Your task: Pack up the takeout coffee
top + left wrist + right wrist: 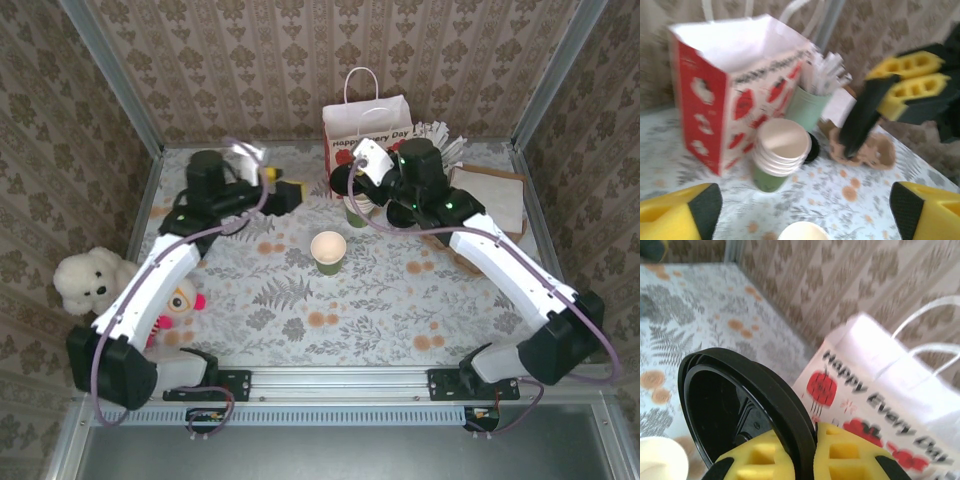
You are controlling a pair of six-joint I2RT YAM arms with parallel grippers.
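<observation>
Top cam first. I count one paper bag (366, 128), one open green coffee cup (328, 250), two black lids (340, 180), one stack of cups (357, 213) and one teddy bear (88, 280). The table (400, 300) has a fern-and-orange-flower cloth, and the walls are brown damask wallpaper. The coffee cup stands lidless, well in front of the bag. My right gripper (350, 186) has a lid up just in front of the bag. The left gripper (288, 193) sits off the bag's left side, apart from the cup.

Left wrist cam is a bit blurry. The left gripper (802, 202) is spread wide with nothing in it, and the coffee cup (802, 231) rim sits low between its fingers. The stack of cups (780, 150) is at the bag's (735, 85) front corner. One mint cup of sticks (812, 105) stands right beside the bag. The right gripper (885, 80) hangs past that with the lid (860, 120) edge-on.

On the right wrist cam the right gripper (812, 450) is clenched on the lid's (735, 400) rim, and the bag (880, 390) is just behind it.
</observation>
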